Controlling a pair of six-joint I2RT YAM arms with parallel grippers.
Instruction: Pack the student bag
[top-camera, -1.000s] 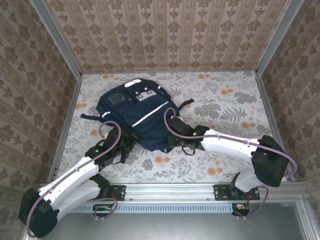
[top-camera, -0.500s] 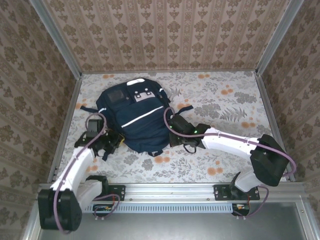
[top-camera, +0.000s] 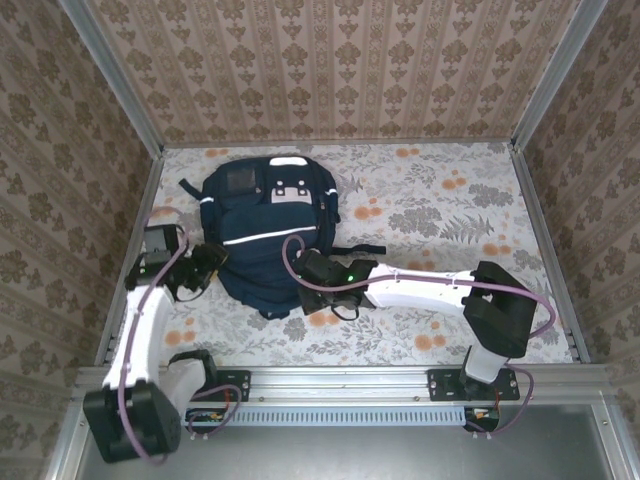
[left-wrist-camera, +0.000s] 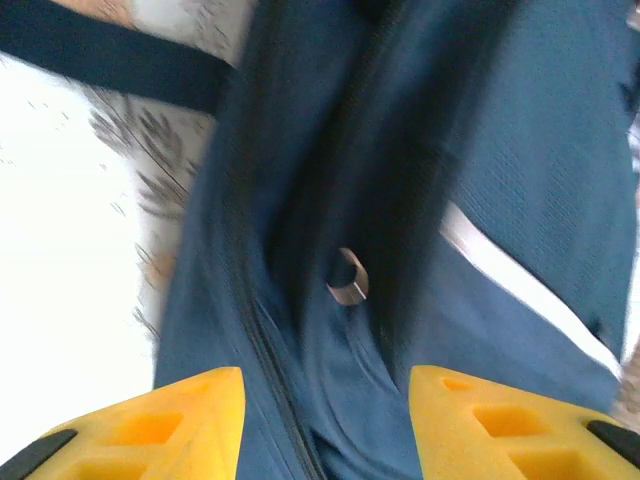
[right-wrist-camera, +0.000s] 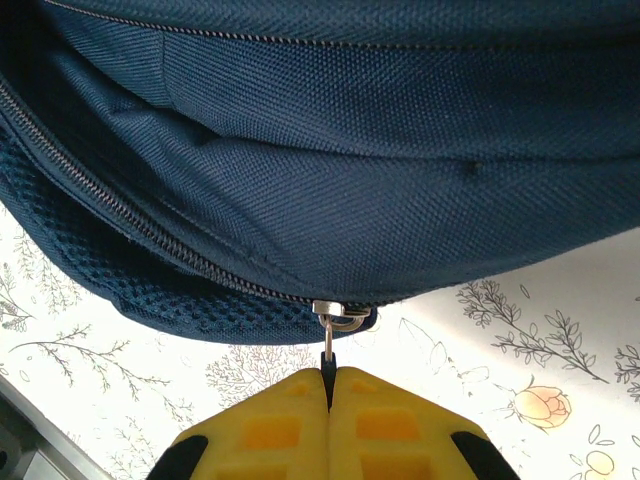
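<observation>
Though hard to call, looks like the unzipping step. Top view: student bag lying flat, left of centre on the surface, left gripper by its left side, right gripper at its near edge, arm stretched low. Left wrist: jaws apart, holding nothing. Right wrist: clamped on the zipper pull. Next: probably a steady pull without dragging the student bag along.

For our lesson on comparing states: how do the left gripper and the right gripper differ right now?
The left gripper stands open, holding nothing; the right gripper is shut on the zipper pull. The left gripper is at the student bag's left edge; the right gripper is at its near right corner. Both have yellow fingers.
</observation>
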